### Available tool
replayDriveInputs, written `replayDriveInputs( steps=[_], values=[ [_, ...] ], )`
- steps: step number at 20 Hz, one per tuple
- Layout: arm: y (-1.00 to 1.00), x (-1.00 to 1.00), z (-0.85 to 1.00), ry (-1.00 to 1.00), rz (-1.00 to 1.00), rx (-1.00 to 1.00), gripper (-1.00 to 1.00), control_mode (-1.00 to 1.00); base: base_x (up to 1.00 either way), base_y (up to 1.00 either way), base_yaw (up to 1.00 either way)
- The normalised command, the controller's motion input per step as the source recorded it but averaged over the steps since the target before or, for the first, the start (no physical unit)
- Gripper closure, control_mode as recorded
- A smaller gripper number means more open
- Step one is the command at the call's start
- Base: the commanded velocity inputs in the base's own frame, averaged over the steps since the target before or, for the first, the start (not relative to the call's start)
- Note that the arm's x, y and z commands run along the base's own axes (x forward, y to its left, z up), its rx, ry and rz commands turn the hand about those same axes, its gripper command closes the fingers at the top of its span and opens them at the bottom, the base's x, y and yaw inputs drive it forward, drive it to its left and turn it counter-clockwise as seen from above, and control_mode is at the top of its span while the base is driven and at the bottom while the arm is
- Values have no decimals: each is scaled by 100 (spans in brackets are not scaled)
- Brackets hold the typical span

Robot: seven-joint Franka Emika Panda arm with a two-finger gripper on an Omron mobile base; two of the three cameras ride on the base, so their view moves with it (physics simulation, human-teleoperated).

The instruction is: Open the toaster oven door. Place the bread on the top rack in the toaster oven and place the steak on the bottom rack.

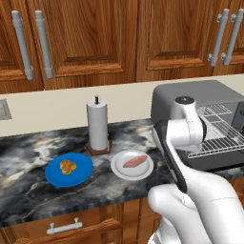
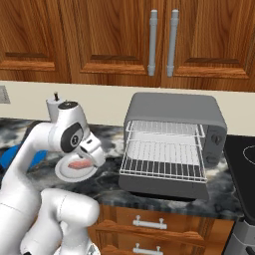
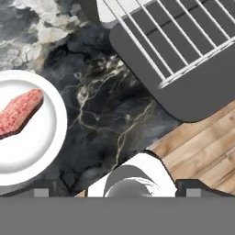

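Observation:
The grey toaster oven point(image 2: 174, 112) stands on the counter with its toaster oven door point(image 2: 164, 188) folded down flat. Inside are the top rack point(image 2: 166, 128) and the bottom rack point(image 2: 164, 160), both bare. The steak point(image 1: 135, 161) lies on a white plate point(image 1: 119, 170). The bread point(image 1: 68, 166) sits on a blue plate point(image 1: 83, 174). In the hand view my gripper point(image 3: 118, 192) is open and holds nothing. It hovers over the dark counter between the steak point(image 3: 18, 112) on its plate point(image 3: 32, 151) and the door point(image 3: 193, 92).
A white paper-towel roll point(image 1: 97, 125) stands behind the two plates. A black stovetop point(image 2: 244, 154) borders the oven on its right. The counter's front edge and wooden drawer fronts point(image 3: 202, 147) lie just below the door.

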Motion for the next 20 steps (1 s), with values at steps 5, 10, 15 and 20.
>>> replayDriveInputs(
  steps=[5, 10, 15, 20],
  values=[
    [69, 8, -14, 0, -17, 9, -100, -100, 0, 0, 0],
    [63, 31, -21, 0, -10, 7, -100, -100, 0, 0, 0],
    [35, 53, -23, 0, 0, 0, -100, -100, 0, 0, 0],
    [27, 45, -30, 6, 3, 0, -100, -100, 0, 0, 0]
  ],
)
